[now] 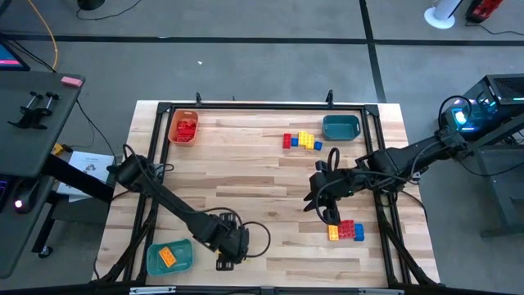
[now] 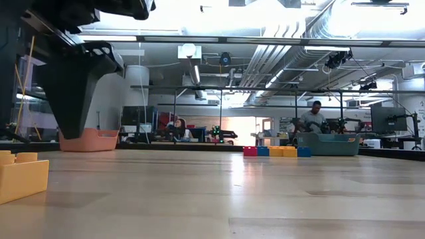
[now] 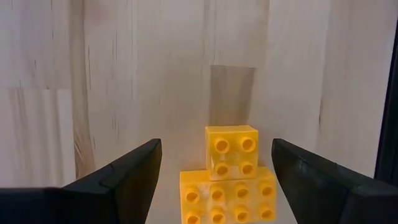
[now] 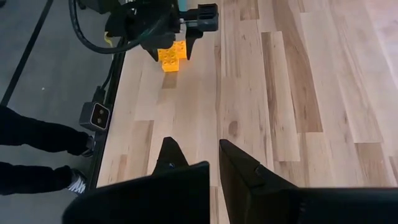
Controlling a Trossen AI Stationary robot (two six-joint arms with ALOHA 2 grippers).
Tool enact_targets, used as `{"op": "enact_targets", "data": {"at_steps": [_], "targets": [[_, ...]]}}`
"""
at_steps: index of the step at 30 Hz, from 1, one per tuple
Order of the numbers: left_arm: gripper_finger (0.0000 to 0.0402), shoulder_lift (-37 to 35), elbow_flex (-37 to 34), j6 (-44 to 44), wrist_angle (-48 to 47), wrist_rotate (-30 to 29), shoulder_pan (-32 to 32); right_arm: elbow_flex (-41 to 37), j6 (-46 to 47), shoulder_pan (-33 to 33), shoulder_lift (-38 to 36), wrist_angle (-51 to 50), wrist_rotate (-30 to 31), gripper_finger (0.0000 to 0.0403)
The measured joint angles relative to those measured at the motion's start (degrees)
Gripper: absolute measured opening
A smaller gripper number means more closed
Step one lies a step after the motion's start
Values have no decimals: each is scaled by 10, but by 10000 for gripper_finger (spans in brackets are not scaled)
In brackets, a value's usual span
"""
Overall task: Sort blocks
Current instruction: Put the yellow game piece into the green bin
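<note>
Two yellow blocks (image 3: pixel 230 177), a small one against a wider one, sit on the wooden table near its near edge. They also show in the low view (image 2: pixel 20 176) and the right wrist view (image 4: pixel 171 56). My left gripper (image 1: pixel 225 260) is open and stands low over them, one finger on either side (image 3: pixel 216 144), not plainly touching. My right gripper (image 1: pixel 327 215) hangs at the right middle with its fingers nearly together and empty (image 4: pixel 194 143), just beside a yellow, red and blue cluster of blocks (image 1: pixel 345 231). More red, yellow and blue blocks (image 1: pixel 303 141) lie at the far middle.
An orange tray (image 1: pixel 183 127) with red blocks stands at the far left. A teal tray (image 1: pixel 341 127) stands at the far right. Another teal tray (image 1: pixel 169 256) with an orange-yellow block is at the near left corner, beside my left gripper. People show in the room beyond the table.
</note>
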Motion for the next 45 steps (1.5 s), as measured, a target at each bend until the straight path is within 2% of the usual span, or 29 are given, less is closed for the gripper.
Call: {"op": "enact_targets", "data": {"at_steps": [14, 21, 26, 31, 40, 45], "targets": [[291, 0, 0, 12, 32, -46, -15, 0, -8, 0, 0, 0, 0, 0], [291, 0, -7, 16, 33, -44, -18, 0, -8, 0, 0, 0, 0, 0], [291, 0, -41, 26, 57, -12, -23, 0, -10, 0, 0, 0, 3, 0], [291, 0, -55, 22, 76, -34, -16, 0, -10, 0, 0, 0, 18, 0], [291, 0, -81, 26, 105, -25, -6, 0, -6, 0, 0, 0, 22, 0], [276, 0, -91, 2, 102, -23, -6, 0, -6, 0, 0, 0, 24, 0]]}}
